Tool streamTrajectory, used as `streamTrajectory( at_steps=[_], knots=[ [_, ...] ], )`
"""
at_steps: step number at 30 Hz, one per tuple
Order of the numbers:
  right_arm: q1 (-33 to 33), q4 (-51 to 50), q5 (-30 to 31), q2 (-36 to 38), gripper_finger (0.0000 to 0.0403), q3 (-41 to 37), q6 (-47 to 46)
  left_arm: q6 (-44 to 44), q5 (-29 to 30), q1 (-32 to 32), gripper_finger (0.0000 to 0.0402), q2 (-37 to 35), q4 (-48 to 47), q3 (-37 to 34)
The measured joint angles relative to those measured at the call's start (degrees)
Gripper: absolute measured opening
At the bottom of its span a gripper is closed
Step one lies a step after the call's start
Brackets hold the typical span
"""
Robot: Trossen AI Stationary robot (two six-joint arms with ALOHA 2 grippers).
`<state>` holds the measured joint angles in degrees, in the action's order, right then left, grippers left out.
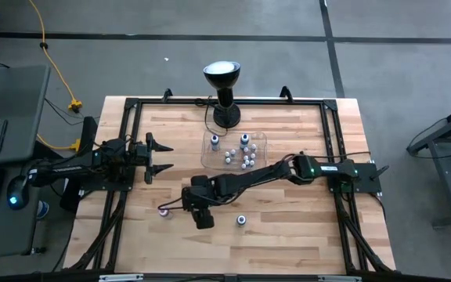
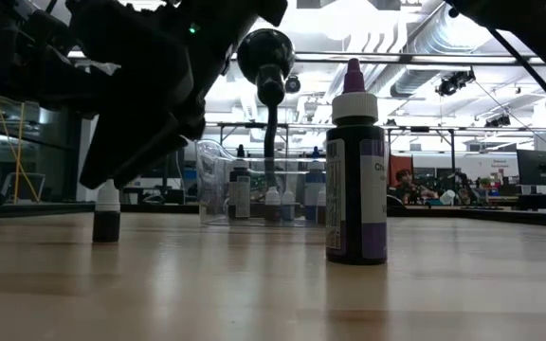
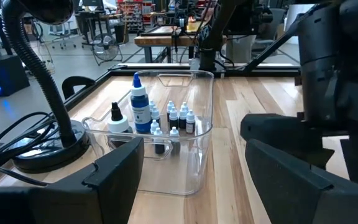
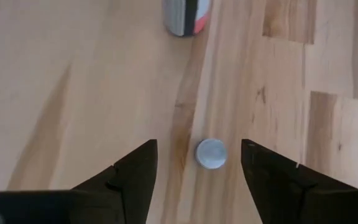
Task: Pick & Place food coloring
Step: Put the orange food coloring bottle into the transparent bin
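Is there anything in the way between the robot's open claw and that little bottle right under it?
No. The right gripper hangs straight over a small white-capped bottle, jaws open on either side of it, with only bare wooden table around. Another bottle stands farther off, clear of the jaws.

Two black, jointed arms with angular matte fingers; the right arm (image 1: 288, 168) shows a small green light; black cables trail behind.

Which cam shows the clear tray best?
Left wrist view: the clear tray sits mid-frame, bottles inside distinct. High view shows it small near the lamp; low view, far off; right wrist view, not at all.
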<state>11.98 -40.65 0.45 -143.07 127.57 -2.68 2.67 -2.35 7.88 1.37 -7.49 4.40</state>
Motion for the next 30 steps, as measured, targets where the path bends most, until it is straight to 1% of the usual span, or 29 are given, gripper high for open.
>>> streamTrajectory(
  at_steps=[12, 15, 24, 30],
  knots=[
    [-0.4, -0.1, 0.0, -1.2, 0.0215, 0.0, -1.6, 0.0, 0.0, 0.0, 0.0278, 0.0, 0.0, 0.0],
    [-0.4, -0.2, 0.1, -1.2, 0.0201, 0.0, -2.1, 0.0, 0.0, 0.0, 0.0278, 0.0, 0.0, 0.0],
    [-0.4, -0.2, 0.0, -1.2, 0.0137, 0.0, -3.5, 0.0, 0.0, 0.0, 0.0278, 0.0, 0.0, 0.0],
    [-0.4, -0.2, -0.2, -1.2, 0.0111, 0.0, -3.5, 0.0, 0.0, 0.0, 0.0278, 0.0, 0.0, 0.0]
  ],
)
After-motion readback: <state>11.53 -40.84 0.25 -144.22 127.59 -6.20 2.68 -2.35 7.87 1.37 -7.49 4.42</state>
